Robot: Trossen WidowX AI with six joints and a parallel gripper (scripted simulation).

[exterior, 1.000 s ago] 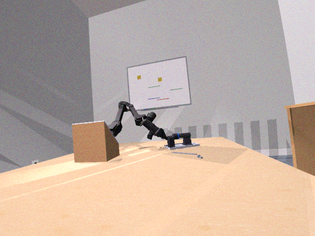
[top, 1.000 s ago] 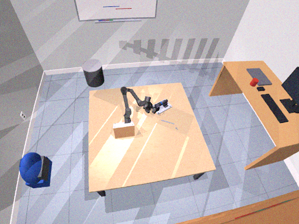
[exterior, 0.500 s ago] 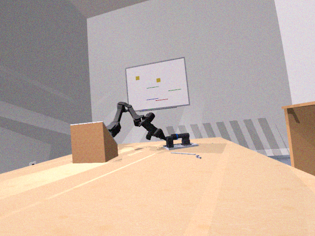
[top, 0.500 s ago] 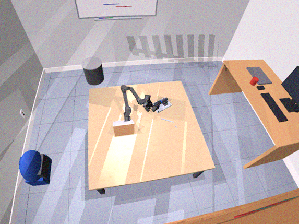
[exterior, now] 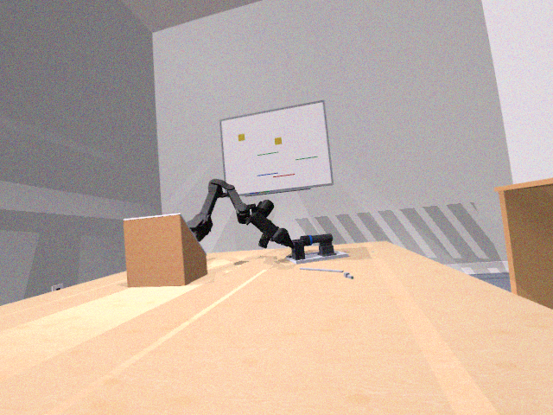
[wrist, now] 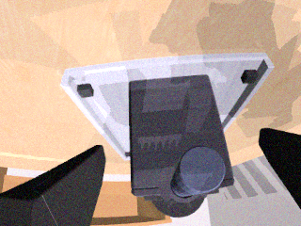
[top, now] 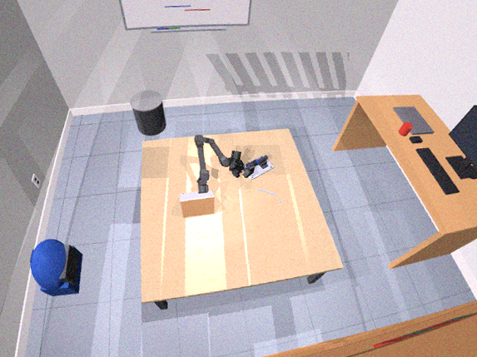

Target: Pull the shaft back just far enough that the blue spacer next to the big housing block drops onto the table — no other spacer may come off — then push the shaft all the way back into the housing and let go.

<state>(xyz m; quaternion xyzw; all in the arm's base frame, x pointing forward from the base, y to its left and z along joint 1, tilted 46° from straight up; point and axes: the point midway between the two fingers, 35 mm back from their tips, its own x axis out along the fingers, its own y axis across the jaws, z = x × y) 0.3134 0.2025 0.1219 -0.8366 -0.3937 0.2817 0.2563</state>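
The big dark housing block stands on a pale base plate. The round end of the shaft sticks out of the block toward the wrist camera. A blue spacer shows as a thin band among dark round parts between the big block and the farther support. It is up on the shaft line, not on the table. My gripper is open and empty, its fingers to either side of the shaft end. Other spacers cannot be told apart.
A thin grey rod and a small grey piece lie on the table in front of the plate. A brown box with a white top stands by the arm's base.
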